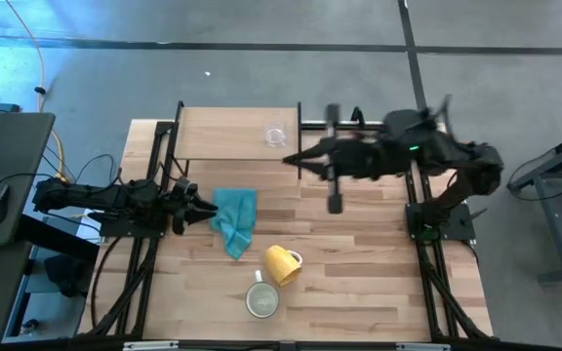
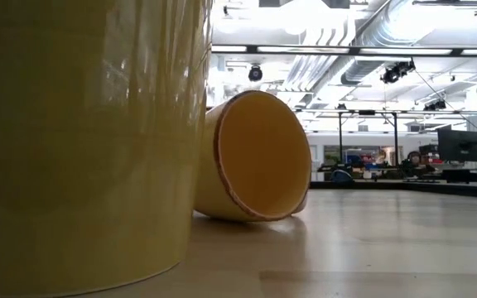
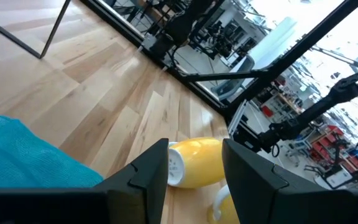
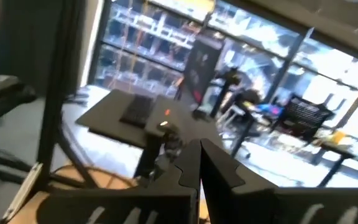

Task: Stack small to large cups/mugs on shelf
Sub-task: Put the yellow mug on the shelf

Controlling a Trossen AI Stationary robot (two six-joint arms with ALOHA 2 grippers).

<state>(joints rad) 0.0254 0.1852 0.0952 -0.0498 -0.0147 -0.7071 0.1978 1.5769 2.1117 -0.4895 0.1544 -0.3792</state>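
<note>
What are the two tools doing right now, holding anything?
Left tool: open, empty, beside the teal cloth.
Right tool: shut, empty, near the shelf.

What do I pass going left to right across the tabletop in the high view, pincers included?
Left pincer → teal cloth → cream mug → orange mug, lying on its side → right pincer. The clear glass cup on the shelf overlaps these, so I leave it out.

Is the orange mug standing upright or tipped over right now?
Tipped over. The orange mug lies on its side on the plank tabletop; in the low view its open mouth faces sideways toward the camera.
</note>
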